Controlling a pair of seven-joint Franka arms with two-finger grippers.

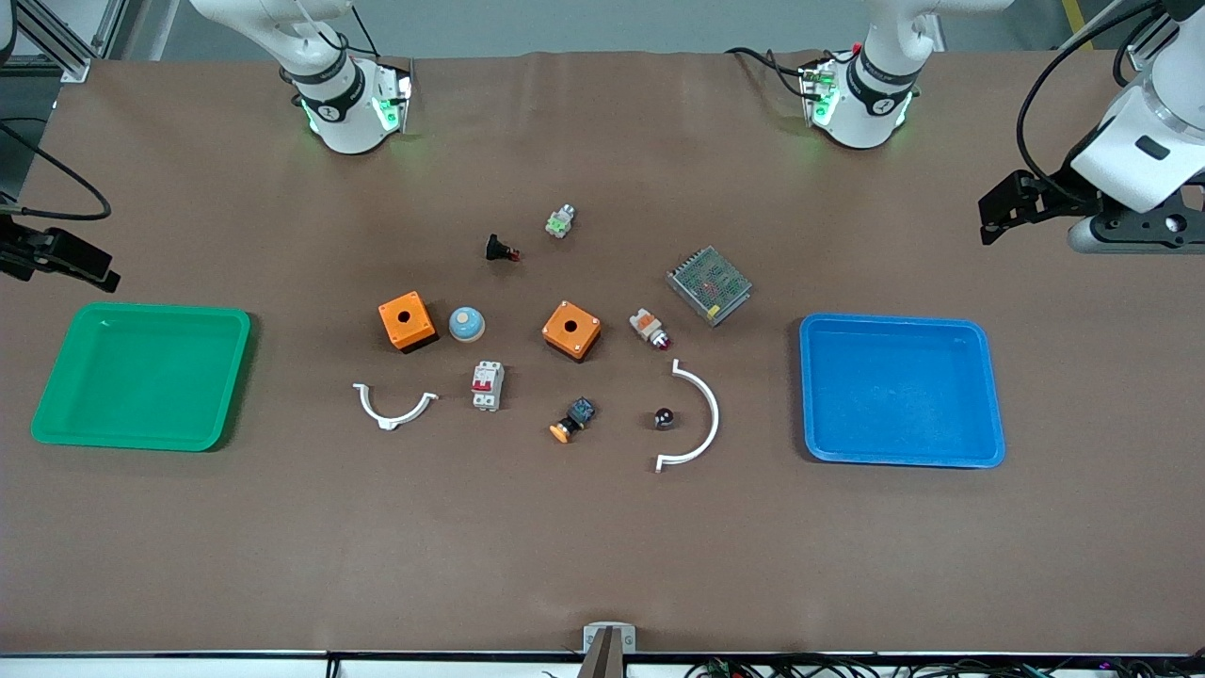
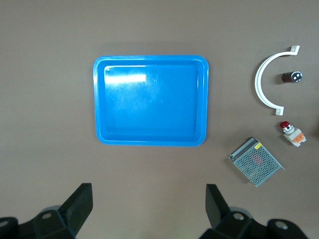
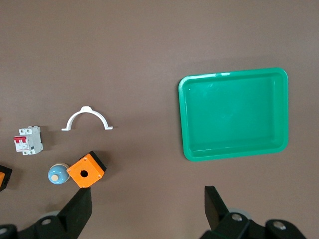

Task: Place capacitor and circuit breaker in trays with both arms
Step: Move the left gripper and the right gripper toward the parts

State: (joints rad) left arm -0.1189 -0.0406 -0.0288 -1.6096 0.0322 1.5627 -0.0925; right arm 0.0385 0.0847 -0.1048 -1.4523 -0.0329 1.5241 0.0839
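Both claws hang open and wait: left claw [image 2: 147, 209] at far right, right claw [image 3: 147, 211] at far left. Tiny capacitor [image 1: 664, 418], lower middle inside a white curved clip [image 1: 701, 414], may roll away. Circuit breaker [image 1: 487, 385] sits lower middle.

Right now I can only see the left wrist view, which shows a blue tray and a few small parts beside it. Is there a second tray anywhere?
Observer: Yes. A green tray lies at the right arm's end of the table.
Operator: I can't find the circuit breaker. Where is it?
Observer: It lies on the table between the two trays, beside a small white curved bracket.
Operator: My left gripper hangs open over the table beside the blue tray. What about the other one?
Observer: The right gripper hangs open too, over the table beside the green tray, holding nothing.
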